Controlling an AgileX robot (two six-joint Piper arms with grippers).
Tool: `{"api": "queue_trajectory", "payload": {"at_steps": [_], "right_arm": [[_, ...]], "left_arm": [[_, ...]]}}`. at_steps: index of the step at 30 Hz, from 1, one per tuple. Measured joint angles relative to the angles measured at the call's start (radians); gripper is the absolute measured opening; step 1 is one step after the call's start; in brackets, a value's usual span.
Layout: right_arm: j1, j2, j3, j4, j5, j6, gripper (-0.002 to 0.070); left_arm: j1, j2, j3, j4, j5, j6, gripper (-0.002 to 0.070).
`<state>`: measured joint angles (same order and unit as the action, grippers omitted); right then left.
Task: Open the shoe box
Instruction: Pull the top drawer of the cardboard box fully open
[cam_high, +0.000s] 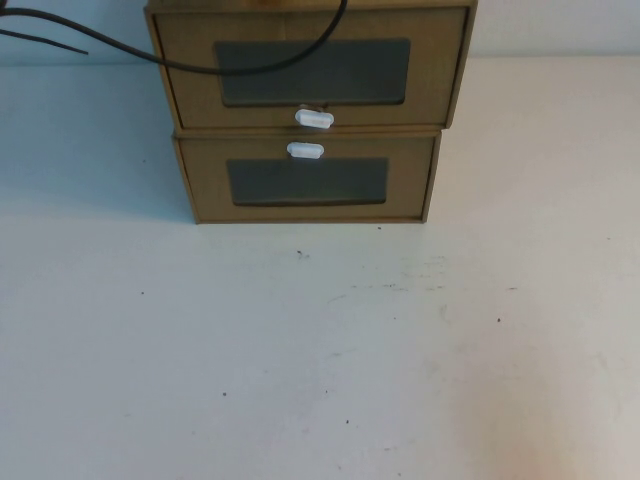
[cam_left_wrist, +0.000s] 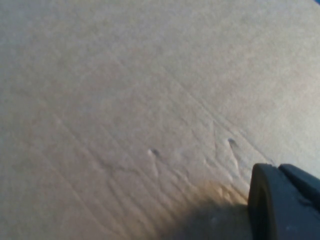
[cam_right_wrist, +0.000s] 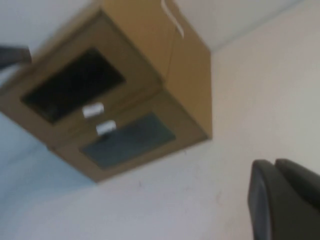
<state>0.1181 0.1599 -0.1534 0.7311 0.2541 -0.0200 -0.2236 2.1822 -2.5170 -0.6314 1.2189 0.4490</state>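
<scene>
Two tan shoe boxes sit stacked at the far centre of the worktop (cam_high: 320, 350), both shut. The upper shoe box (cam_high: 440, 60) is cut off at its top in the high view. The lower shoe box (cam_high: 308, 145) shows whole. Each front has a dark window and a white handle, upper handle (cam_high: 314, 118) just above lower handle (cam_high: 306, 151). A black cable (cam_high: 230, 71) droops across the upper front.

Both arms fall outside the high view. The left pincer (cam_left_wrist: 282, 202) is close over a creased tan surface (cam_left_wrist: 125, 100), at neither shoe box; the pincer's state cannot be told. The right pincer (cam_right_wrist: 282, 200) hangs over the worktop, near and right of the boxes, clenched on nothing.
</scene>
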Motion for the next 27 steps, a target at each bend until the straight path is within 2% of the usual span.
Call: {"api": "queue_trajectory", "payload": {"at_steps": [6, 16, 19, 22, 27], "right_arm": [[0.000, 0.321, -0.246, -0.175, 0.301, -0.050, -0.0013], [0.011, 0.735, -0.558, -0.237, 0.518, -0.269, -0.0013], [0.069, 0.838, -0.644, -0.262, 0.524, -0.284, -0.0013], [0.174, 0.933, -0.726, -0.312, 0.515, -0.277, -0.0013], [0.363, 1.096, -0.879, -0.527, 0.507, -0.161, -0.0013]], "left_arm": [[0.000, 0.000, 0.000, 0.000, 0.000, -0.007, -0.0005], [0.000, 0.000, 0.000, 0.000, 0.002, -0.009, -0.0005], [0.000, 0.000, 0.000, 0.000, 0.002, -0.009, -0.0005], [0.000, 0.000, 0.000, 0.000, 0.002, -0.009, -0.0005], [0.000, 0.000, 0.000, 0.000, 0.002, -0.009, -0.0005]]}}
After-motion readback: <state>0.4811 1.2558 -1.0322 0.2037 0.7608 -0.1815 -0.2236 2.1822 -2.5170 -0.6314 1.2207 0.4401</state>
